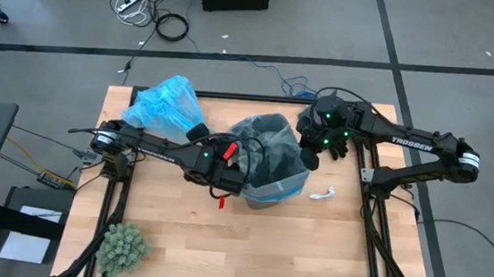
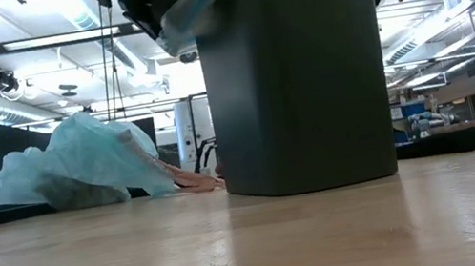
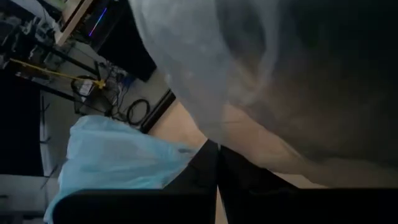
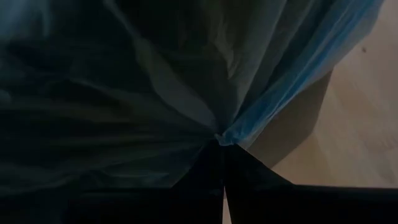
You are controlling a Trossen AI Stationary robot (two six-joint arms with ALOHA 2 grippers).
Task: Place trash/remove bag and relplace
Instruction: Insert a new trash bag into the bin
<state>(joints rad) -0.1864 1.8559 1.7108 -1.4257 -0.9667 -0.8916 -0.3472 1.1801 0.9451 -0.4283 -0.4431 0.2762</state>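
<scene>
Grey floor with dark tape lines and loose cables surrounds the pale wooden desk [image 1: 220, 244] in the high view.

**Bin.** A dark grey plastic bin [image 1: 273, 163] stands at frame centre. It is lined with a pale, clear grey-blue plastic bag with a blue rim [image 1: 280, 193]. In the low view the bin fills the upper centre, upright on the desk.

**Left pincer.** The left pincer [image 1: 247, 156] sits at the bin's left edge. Its fingers [image 3: 202, 171] are clenched. The left wrist view shows clear film just beyond the tips; whether any of it is pinched cannot be told.

**Right pincer.** The right pincer [image 1: 310, 155] sits at the bin's right edge. It is clenched on a gathered fold of the liner rim, as the right wrist view shows.

**Task items.**
- The crinkly bright sky-blue plastic bag [image 1: 166, 103] lies bunched on the desk at upper left of the high view, near the left arm, apart from both pincers.
- One small white paper scrap [image 1: 323, 195] lies on the desk just right of the bin, below the right pincer in the frame.

**Other.** A green spiky plant ball [image 1: 123, 246] rests at lower left.
</scene>
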